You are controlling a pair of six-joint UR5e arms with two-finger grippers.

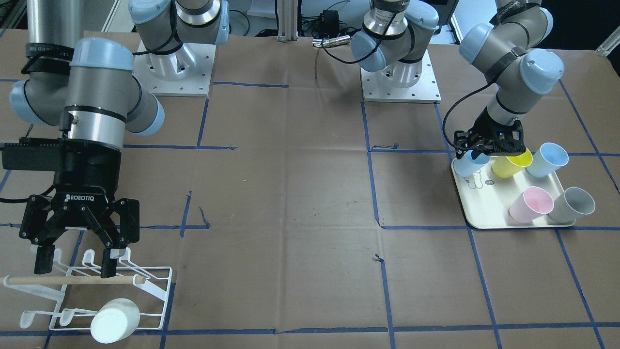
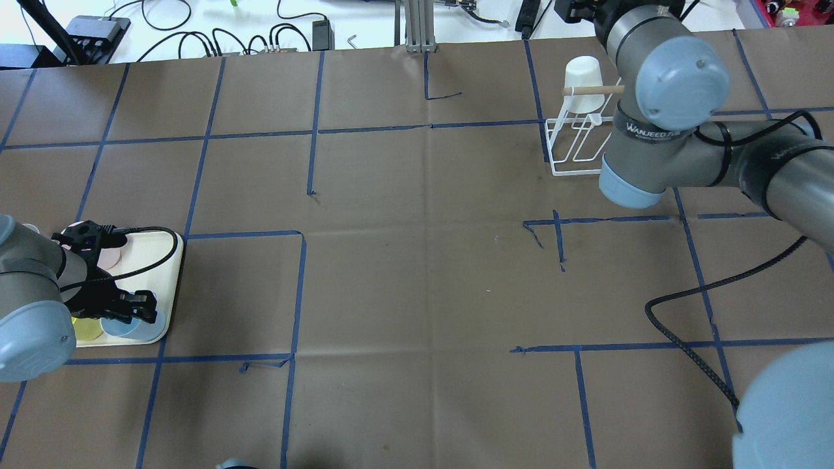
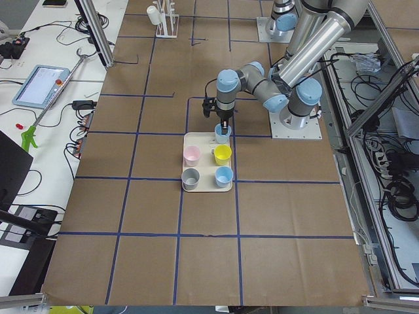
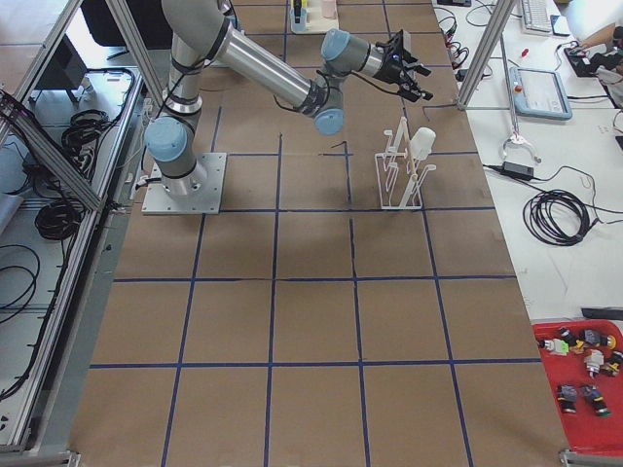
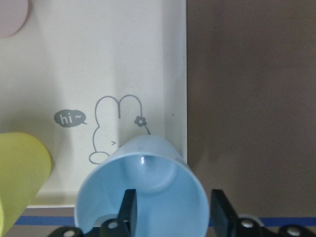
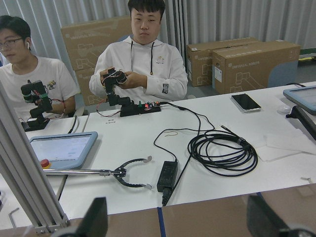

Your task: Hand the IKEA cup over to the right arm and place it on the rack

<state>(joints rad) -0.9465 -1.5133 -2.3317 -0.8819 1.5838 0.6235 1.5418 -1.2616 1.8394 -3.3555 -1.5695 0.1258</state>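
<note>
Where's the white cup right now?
The white cup is at the lower left of the front-facing view, on the rack at its operator-side end, close to the open right gripper.

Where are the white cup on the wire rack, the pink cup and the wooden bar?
white plastic cup [image 1: 116, 320]: front-facing view, middle of body.
pink plastic cup [image 1: 522, 208]: front-facing view, outer wall.
light wooden dowel bar [image 1: 72, 280]: front-facing view, mid-length.

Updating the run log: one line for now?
left gripper: open, straddling pale blue cup rim | right gripper: open, above rack | white cup: on rack
</note>
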